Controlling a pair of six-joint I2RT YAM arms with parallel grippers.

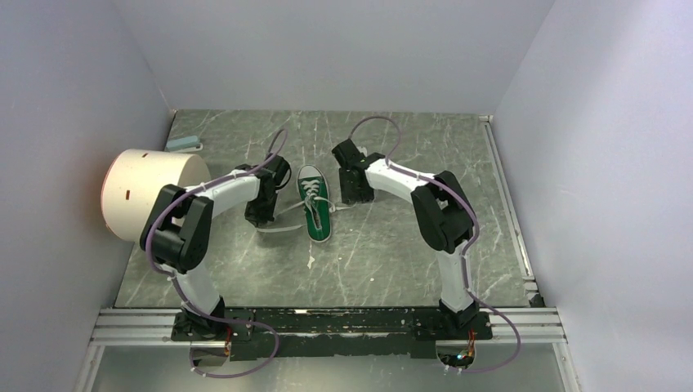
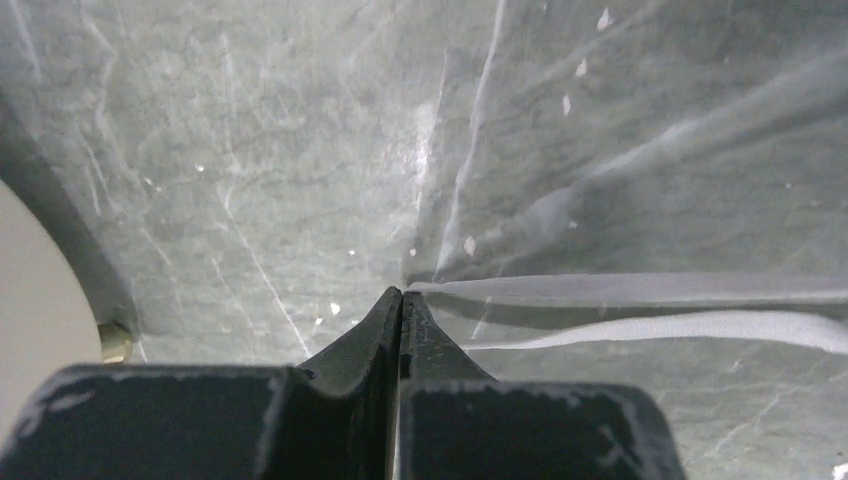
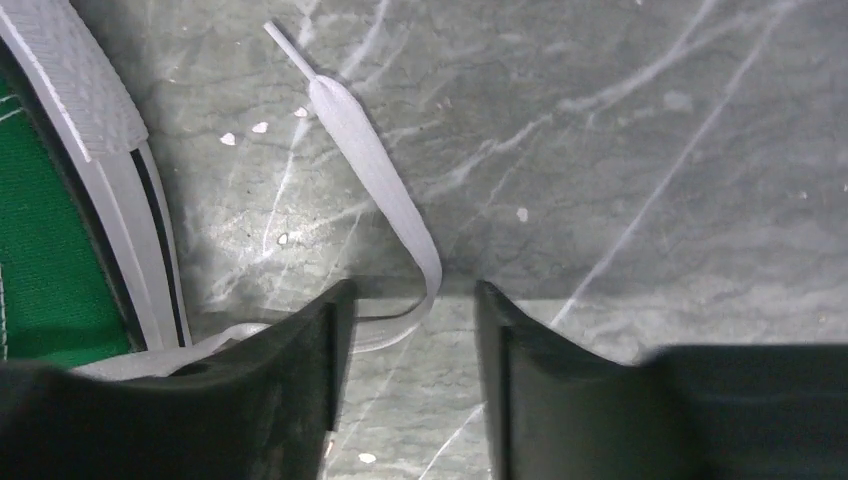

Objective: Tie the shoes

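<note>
The green sneaker (image 1: 315,202) with white laces and a white toe cap lies in the middle of the table, toe away from me. My left gripper (image 1: 260,214) is on its left, low over the table. In the left wrist view this gripper (image 2: 402,292) is shut, with a white lace (image 2: 620,290) coming out of its tips and running right; a second strand (image 2: 700,326) lies below it. My right gripper (image 1: 355,194) is on the shoe's right. It (image 3: 412,290) is open over the table, with the other lace (image 3: 370,170) curving down between its fingers. The shoe's side (image 3: 50,250) shows at the left.
A large white cylinder (image 1: 151,192) lies on its side at the left wall, close to my left arm. A small light-blue object (image 1: 184,144) sits at the back left corner. Grey walls enclose the marbled table (image 1: 409,237).
</note>
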